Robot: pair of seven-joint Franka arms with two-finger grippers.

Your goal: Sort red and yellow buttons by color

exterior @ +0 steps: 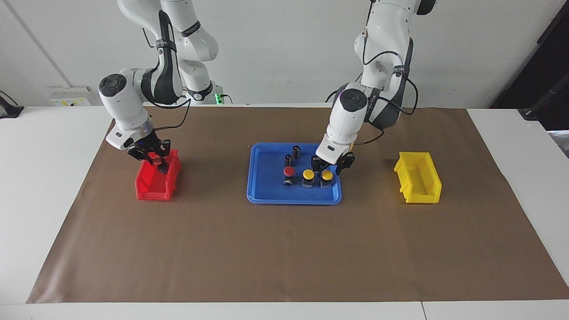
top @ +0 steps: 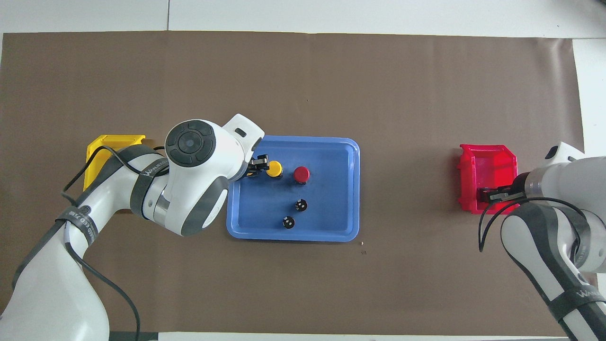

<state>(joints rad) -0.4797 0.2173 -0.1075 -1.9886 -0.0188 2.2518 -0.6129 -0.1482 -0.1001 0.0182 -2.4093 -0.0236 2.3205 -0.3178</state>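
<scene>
A: Left gripper [exterior: 328, 168] sits low in the blue tray [exterior: 266, 195], fingers parted around the end yellow button [exterior: 327, 176]; the second yellow button [exterior: 308, 175] and a red button [exterior: 289, 172] stand beside it.

B: Right gripper [exterior: 158, 165] is partly closed, down inside the red bin [exterior: 151, 189]; whether it grips anything, I cannot tell. Yellow bin [exterior: 418, 182] waits.

A tray [exterior: 266, 195] holding three buttons [exterior: 307, 175] and two cylinders [exterior: 295, 151] sits between two bins [exterior: 153, 186], one toward each arm's end of the table.
</scene>
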